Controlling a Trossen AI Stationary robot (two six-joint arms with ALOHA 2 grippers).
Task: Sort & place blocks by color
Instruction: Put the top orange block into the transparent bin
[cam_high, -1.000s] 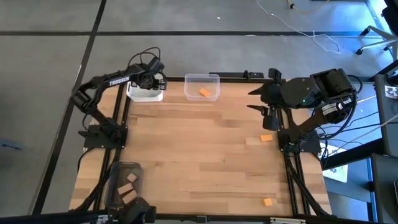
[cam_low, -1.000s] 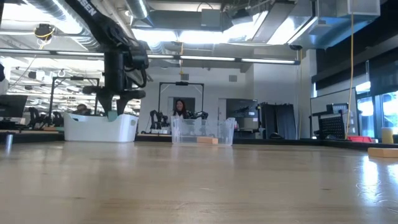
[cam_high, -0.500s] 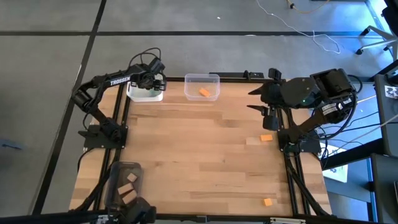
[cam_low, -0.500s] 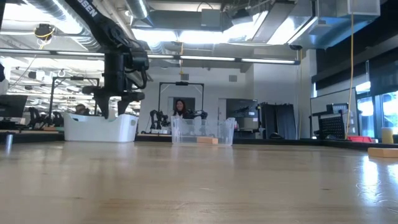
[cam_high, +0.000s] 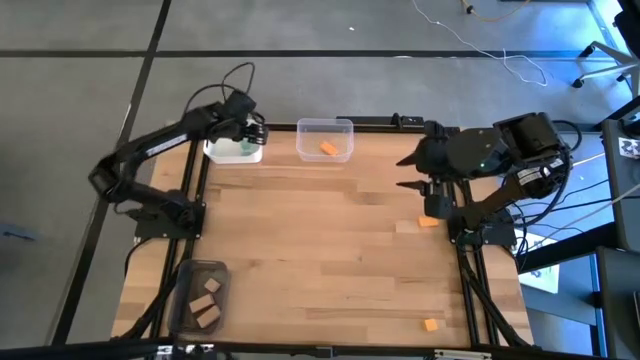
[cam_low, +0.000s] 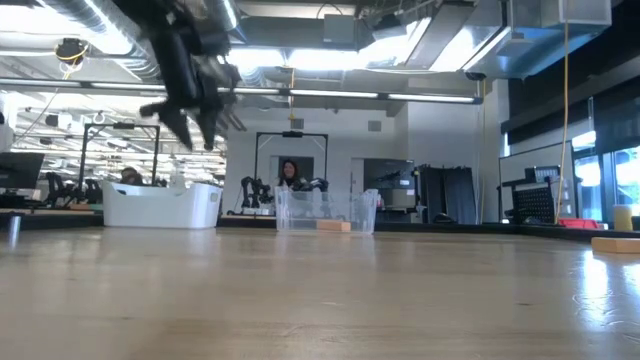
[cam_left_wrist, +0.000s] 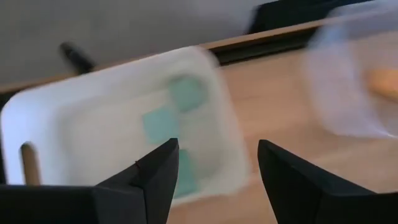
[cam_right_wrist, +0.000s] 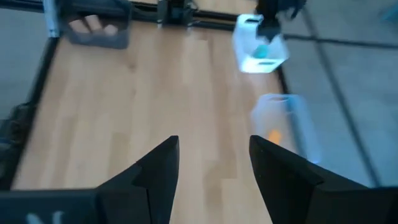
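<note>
My left gripper (cam_high: 251, 134) (cam_low: 196, 124) hangs open and empty above the white bin (cam_high: 233, 150) at the far left corner. In the left wrist view three teal blocks (cam_left_wrist: 160, 124) lie on that bin's floor, below the open fingers. The clear bin (cam_high: 325, 140) beside it holds one orange block (cam_high: 328, 148). My right gripper (cam_high: 402, 172) (cam_right_wrist: 214, 143) is open and empty above the table's right side. An orange block (cam_high: 428, 221) with a tan block (cam_high: 404, 227) beside it lies on the table near it. Another orange block (cam_high: 431, 324) lies near the near right corner.
A dark grey bin (cam_high: 200, 295) at the near left corner holds tan blocks (cam_high: 207, 300). The table's middle (cam_high: 320, 240) is bare wood. Black frame rails run along the left and right edges. A person (cam_low: 290, 175) shows far off in the room beyond the table.
My left gripper held a teal block low over the white bin, then let it go; the block no longer shows at its fingertips. The gripper has since risen well above the bin and tipped. My right gripper has shifted slightly toward the table's middle.
</note>
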